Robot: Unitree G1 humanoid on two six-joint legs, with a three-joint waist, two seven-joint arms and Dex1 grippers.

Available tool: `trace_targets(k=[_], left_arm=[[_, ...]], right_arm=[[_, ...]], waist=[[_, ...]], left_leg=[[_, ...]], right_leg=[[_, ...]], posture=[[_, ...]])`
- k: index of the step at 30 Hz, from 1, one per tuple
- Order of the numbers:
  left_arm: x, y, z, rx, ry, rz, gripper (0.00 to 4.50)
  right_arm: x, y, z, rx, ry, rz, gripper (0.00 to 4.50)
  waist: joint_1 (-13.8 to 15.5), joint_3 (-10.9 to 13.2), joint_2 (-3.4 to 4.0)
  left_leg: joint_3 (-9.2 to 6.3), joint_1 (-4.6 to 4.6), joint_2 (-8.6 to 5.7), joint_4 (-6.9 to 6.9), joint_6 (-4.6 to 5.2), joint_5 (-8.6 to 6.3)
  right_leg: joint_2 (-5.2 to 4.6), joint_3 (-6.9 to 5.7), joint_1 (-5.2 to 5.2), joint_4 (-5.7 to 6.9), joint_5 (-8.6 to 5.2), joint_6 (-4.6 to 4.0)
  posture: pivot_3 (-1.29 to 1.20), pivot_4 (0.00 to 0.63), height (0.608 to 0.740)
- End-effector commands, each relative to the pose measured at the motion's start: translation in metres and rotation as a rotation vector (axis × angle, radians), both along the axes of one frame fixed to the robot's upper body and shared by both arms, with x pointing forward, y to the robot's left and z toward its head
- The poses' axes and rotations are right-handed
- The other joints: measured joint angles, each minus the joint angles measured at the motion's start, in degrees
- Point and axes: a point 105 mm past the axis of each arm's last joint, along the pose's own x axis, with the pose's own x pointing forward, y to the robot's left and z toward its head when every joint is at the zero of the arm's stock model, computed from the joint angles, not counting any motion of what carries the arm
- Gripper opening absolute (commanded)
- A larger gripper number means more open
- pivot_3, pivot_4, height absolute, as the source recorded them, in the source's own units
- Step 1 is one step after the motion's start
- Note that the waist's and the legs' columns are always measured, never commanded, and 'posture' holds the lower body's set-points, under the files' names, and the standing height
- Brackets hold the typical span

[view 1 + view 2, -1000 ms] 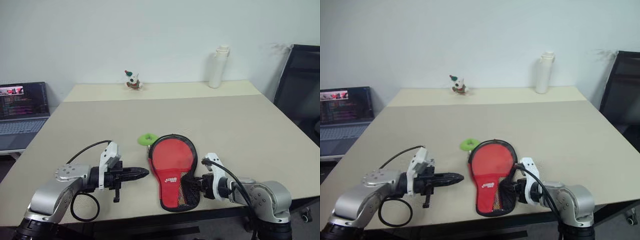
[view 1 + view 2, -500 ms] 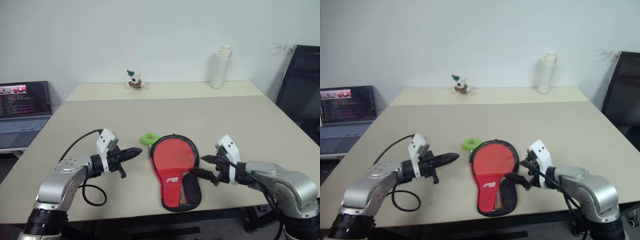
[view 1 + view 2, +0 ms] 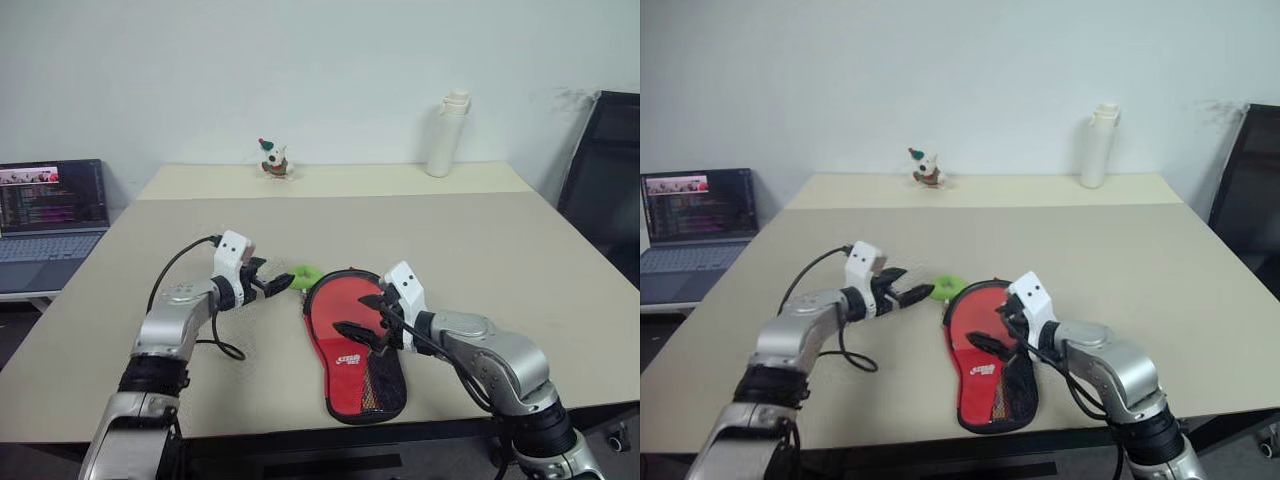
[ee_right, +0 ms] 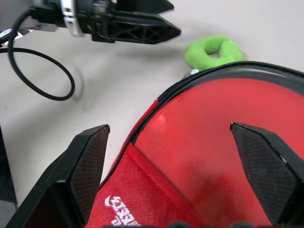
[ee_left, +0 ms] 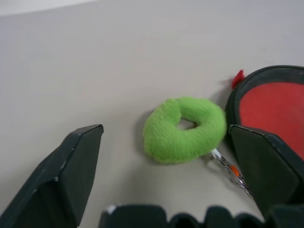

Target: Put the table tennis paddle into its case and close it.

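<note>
The case (image 3: pixel 358 372) lies on the table near its front edge, red with a white logo, black mesh and a black zipper rim. The table tennis paddle (image 3: pixel 345 300) lies inside it. Its round red face shows within the rim, and its handle is hidden under the red fabric. My right gripper (image 3: pixel 358 315) hovers open over the paddle's face, a finger on each side (image 4: pixel 168 127). My left gripper (image 3: pixel 282 283) is open just left of the case. It points at a green plush ring (image 5: pixel 185 128) that lies against the case's top edge.
A laptop (image 3: pixel 50 205) stands open at the far left. A white bottle (image 3: pixel 447 135) and a small toy figure (image 3: pixel 272 160) stand at the table's back edge. A black chair (image 3: pixel 605 180) is at the right. The wide beige table (image 3: pixel 450 240) stretches beyond the case.
My left gripper has reached forward to the green ring and opened. My right gripper has opened wide, risen and swung left from the case's side to over the paddle's face.
</note>
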Motion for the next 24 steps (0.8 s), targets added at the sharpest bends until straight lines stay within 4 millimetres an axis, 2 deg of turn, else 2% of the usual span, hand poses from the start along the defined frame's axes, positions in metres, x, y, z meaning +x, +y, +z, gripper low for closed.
trace_targets(k=[1,7,13,20,24], left_arm=[[0.010,-0.016,0.001,-0.014,0.019,-0.050,4.47],[0.023,-0.032,-0.022,-0.002,0.114,-0.067,4.47],[0.027,-0.034,-0.034,0.011,0.140,-0.051,4.47],[0.027,-0.033,-0.035,-0.072,0.127,-0.005,4.47],[0.025,-0.032,-0.026,-0.192,0.102,0.025,4.47]], right_arm=[[-0.003,0.007,0.007,0.029,-0.038,0.015,4.48],[-0.004,0.011,0.005,0.034,-0.037,0.013,4.48],[-0.005,0.010,0.005,0.039,-0.042,0.000,4.48],[-0.002,0.010,0.009,0.049,-0.067,-0.020,4.48],[-0.001,0.011,0.009,0.051,-0.071,-0.023,4.48]], waist=[[0.0,0.0,0.00],[-0.1,0.0,-0.01],[-0.1,0.0,-0.03],[0.0,0.0,-0.07],[-0.1,-0.1,-0.08]], left_leg=[[-0.01,0.00,-0.03,0.00,0.00,0.00],[0.00,0.00,-0.20,0.02,0.00,0.00],[-0.01,0.03,-0.20,0.02,0.00,0.00],[-0.02,0.03,-0.20,0.05,0.00,0.00],[-0.01,0.04,-0.08,0.06,0.00,0.00]], right_leg=[[0.01,-0.02,0.00,0.01,0.00,0.00],[0.03,-0.02,0.00,0.01,0.00,0.00],[0.02,-0.02,0.02,0.04,0.00,0.00],[0.01,-0.02,0.04,0.06,0.00,0.00],[0.01,0.01,0.03,0.08,0.01,0.00]], posture=[[0.00,0.150,0.740],[0.00,0.150,0.740],[0.00,0.150,0.740],[0.00,0.150,0.740],[0.00,0.150,0.740]])
